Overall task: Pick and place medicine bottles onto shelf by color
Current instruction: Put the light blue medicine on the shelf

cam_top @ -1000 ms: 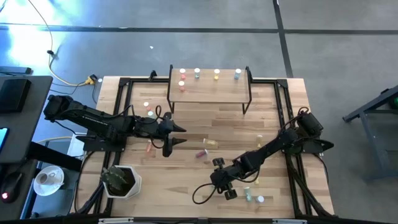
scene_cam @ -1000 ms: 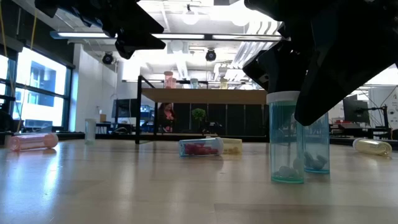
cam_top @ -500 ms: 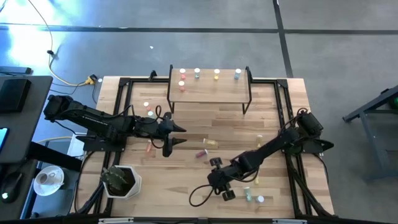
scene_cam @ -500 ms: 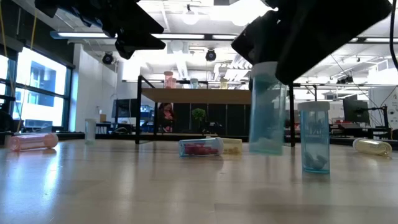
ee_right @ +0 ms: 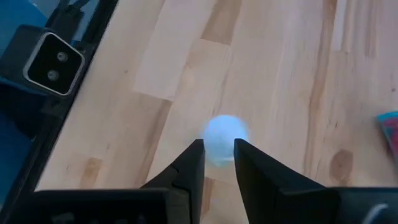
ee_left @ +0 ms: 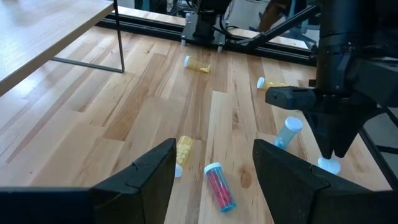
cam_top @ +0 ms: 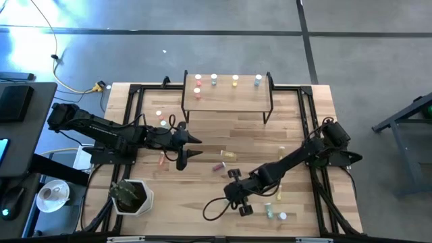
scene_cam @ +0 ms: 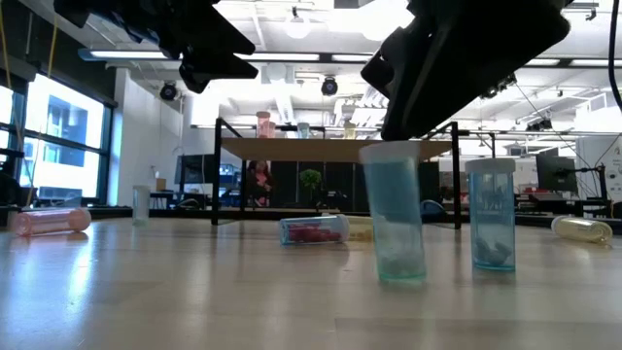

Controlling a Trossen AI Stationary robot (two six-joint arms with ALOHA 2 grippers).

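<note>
Two arms reach over the bench. Left gripper hovers, jaws wide and empty (near the shelf). Right gripper leans low, jaws narrowly open and empty just over a blue bottle, tilted at the front of the bench.

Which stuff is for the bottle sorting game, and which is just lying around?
For the job: blue bottle under right gripper; red bottle; shelf; left gripper, idle mid-table.
Just there: plant pot; cup; yellow cable.
</note>
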